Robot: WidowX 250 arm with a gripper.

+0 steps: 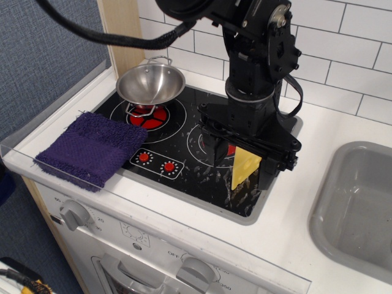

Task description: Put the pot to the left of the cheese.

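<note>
The pot [150,82], a shallow shiny steel bowl with wire loop handles, sits on the left burner of the black toy stove [177,138], at its back left. The cheese [245,168], a small yellow wedge, stands on the right side of the stove near the front edge. My gripper [240,164] hangs down over the right burner with its black fingers [210,153] spread apart. The cheese stands between them, close against the right finger, with a gap to the left finger. The pot is well to the left of the gripper and apart from it.
A purple towel [92,147] lies left of the stove, at the counter's front left. A grey sink [361,208] is sunk into the counter at the right. White tiled wall behind; a wooden post at the back left. Oven knobs [76,213] lie below the counter edge.
</note>
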